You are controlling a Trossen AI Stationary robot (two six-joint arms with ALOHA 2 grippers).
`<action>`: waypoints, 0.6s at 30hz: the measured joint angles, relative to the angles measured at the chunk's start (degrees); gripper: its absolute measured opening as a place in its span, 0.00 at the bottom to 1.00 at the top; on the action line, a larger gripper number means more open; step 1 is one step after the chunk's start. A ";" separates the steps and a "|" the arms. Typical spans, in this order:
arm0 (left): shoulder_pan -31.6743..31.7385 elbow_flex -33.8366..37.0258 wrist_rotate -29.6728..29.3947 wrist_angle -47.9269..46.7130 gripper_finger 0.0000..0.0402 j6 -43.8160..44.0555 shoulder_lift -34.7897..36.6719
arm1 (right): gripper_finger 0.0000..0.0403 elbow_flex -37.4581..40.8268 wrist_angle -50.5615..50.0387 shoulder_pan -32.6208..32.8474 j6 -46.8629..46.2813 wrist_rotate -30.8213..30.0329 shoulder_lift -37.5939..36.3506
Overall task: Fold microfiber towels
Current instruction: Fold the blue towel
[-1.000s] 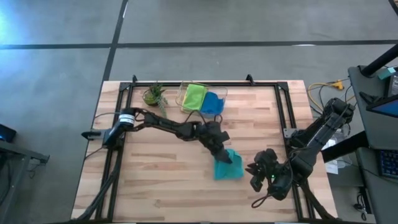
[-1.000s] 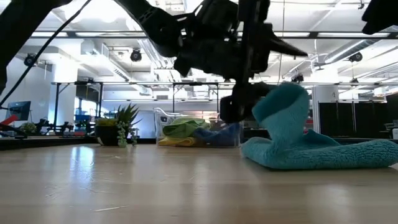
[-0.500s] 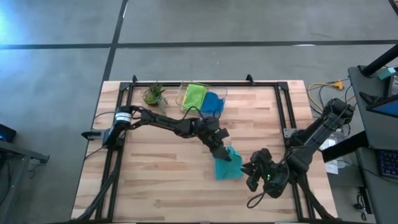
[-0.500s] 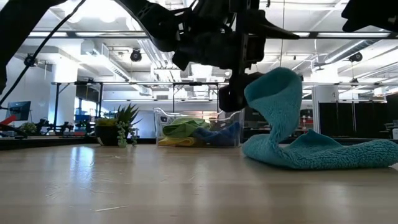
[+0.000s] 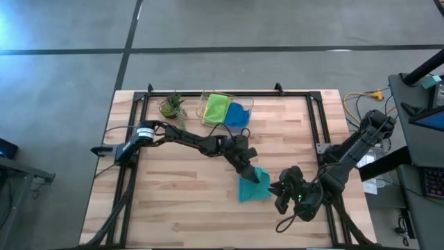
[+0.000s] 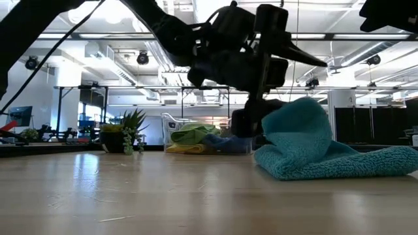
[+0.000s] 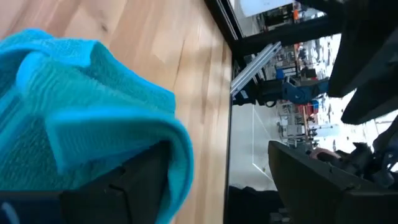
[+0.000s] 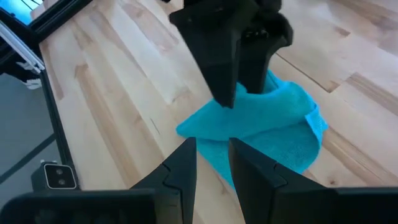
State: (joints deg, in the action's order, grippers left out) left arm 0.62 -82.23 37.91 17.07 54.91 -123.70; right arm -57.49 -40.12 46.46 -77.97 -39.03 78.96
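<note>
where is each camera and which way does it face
High view: above the table, looking straight down; both arms show, left claw over the teal towel.
Low view: at tabletop height, looking level across the table; the left arm shows above the towel.
Left wrist view: on the left arm, looking past its open fingers.
Right wrist view: on the right arm, looking past its claw.
All four share the teal towel.

A large open industrial lab or workshop: exposed ceiling ducts (image 6: 117, 55) and strip lights (image 6: 366, 49) overhead, polished concrete floor (image 5: 62, 83), equipment racks (image 6: 72, 108) far behind the butcher-block table (image 5: 180, 201) framed in black rails (image 5: 229, 93).
</note>
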 joint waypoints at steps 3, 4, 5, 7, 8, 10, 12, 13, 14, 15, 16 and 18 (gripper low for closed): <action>0.12 -1.60 0.02 -0.14 0.64 0.20 -0.11 | 0.22 -0.01 -0.04 0.00 0.17 0.00 0.00; 0.20 -2.15 0.04 -0.39 0.64 0.20 -0.11 | 0.22 -0.02 -0.06 0.00 0.41 -0.02 0.00; 0.30 -2.88 0.03 -1.87 0.64 0.09 -0.10 | 0.22 0.00 -0.05 -0.08 0.72 -0.02 0.00; 0.46 -4.61 0.03 -9.28 0.64 -1.88 -0.06 | 0.22 0.27 -0.15 -0.68 1.37 0.00 0.00; 0.52 -5.63 -0.01 -14.01 0.64 -3.76 -0.06 | 0.22 0.36 -0.15 -1.02 1.53 0.01 0.00; 0.52 -7.69 -0.54 -22.56 0.64 -9.43 -0.11 | 0.22 0.53 -0.15 -1.82 2.05 0.03 0.00; 0.50 -9.23 -1.56 -27.93 0.64 -13.97 -0.11 | 0.22 0.55 -0.08 -2.50 2.90 0.03 -0.01; 0.51 -9.88 -1.90 -30.01 0.64 -15.28 -0.09 | 0.22 0.55 -0.09 -2.80 3.27 0.06 -0.01; 0.57 -10.58 -2.03 -32.16 0.64 -16.49 -0.09 | 0.22 0.56 -0.07 -3.16 3.60 0.08 -0.01; 0.67 -11.37 -2.09 -34.59 0.64 -17.73 -0.09 | 0.22 0.56 -0.04 -3.52 4.16 0.11 -0.02; 0.71 -12.24 -2.17 -37.19 0.64 -19.07 -0.09 | 0.22 0.57 0.03 -3.93 4.90 0.20 -0.02; 0.82 -13.40 -2.20 -41.37 0.64 -22.24 0.25 | 0.22 0.63 0.32 -5.09 7.20 0.58 -0.02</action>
State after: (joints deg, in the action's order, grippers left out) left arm 1.44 -95.63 35.71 -24.30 32.67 -123.45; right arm -56.86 -39.80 41.37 -70.76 -38.45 78.94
